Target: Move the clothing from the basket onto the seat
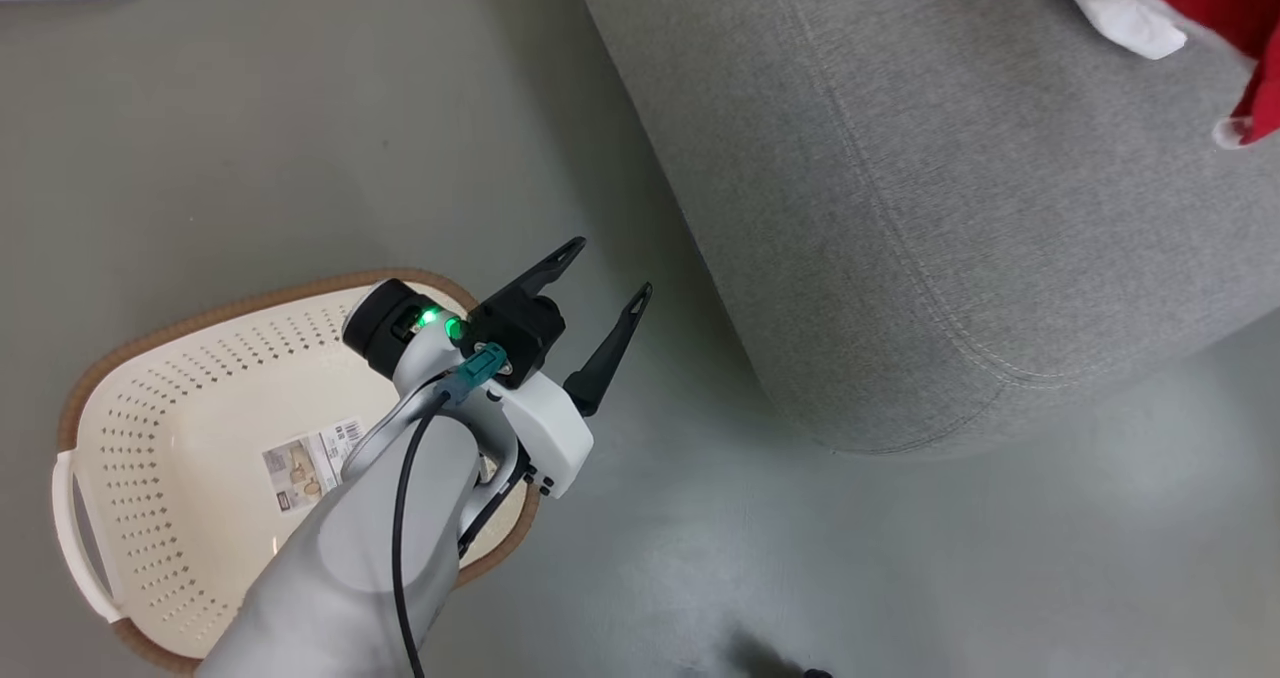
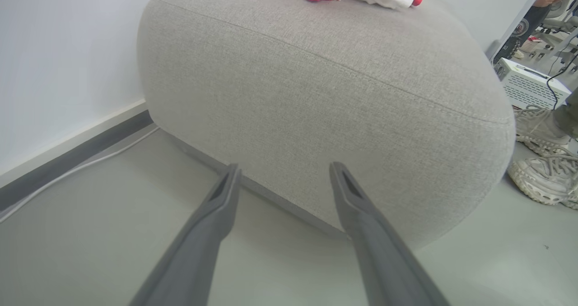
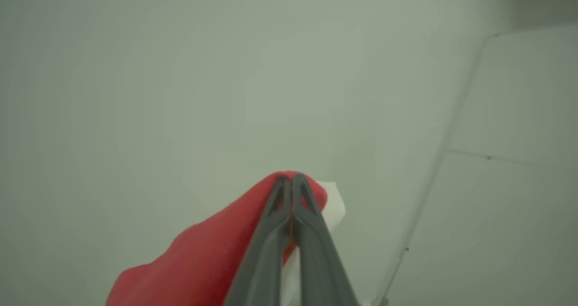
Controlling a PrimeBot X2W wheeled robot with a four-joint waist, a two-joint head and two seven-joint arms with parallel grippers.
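The clothing [image 1: 1130, 13] is out of the basket [image 1: 180, 398]. The basket's bottom is bare apart from its paper label [image 1: 312, 463], and red and white fabric sits at the far right of the head view, on top of the seat [image 1: 950, 188]. From the left wrist, a red-and-white bundle lies on the far side of the seat's top.

The right gripper [image 3: 292, 177] is clamped tight on a red garment [image 3: 216, 252] with a white edge, which trails down from its fingertips. The backdrop there is a blurred pale surface that gives no bearing, so I cannot tell how this gripper stands relative to the seat. Nor can I tell whether the red at the right edge of the head view is the held piece or fabric lying on the cushion.

The left gripper [image 1: 610, 270] hangs over the basket's right rim with its fingers spread and nothing between them. It points far and right toward the seat's long left side, with bare floor [image 1: 680, 458] between.

The move turns on side. The clothing lies far and right of the left gripper, well apart, and the right arm has the garment and looks the nearer. What probably remains is to bring that piece over the cushion top, clear of the edge, and let go.
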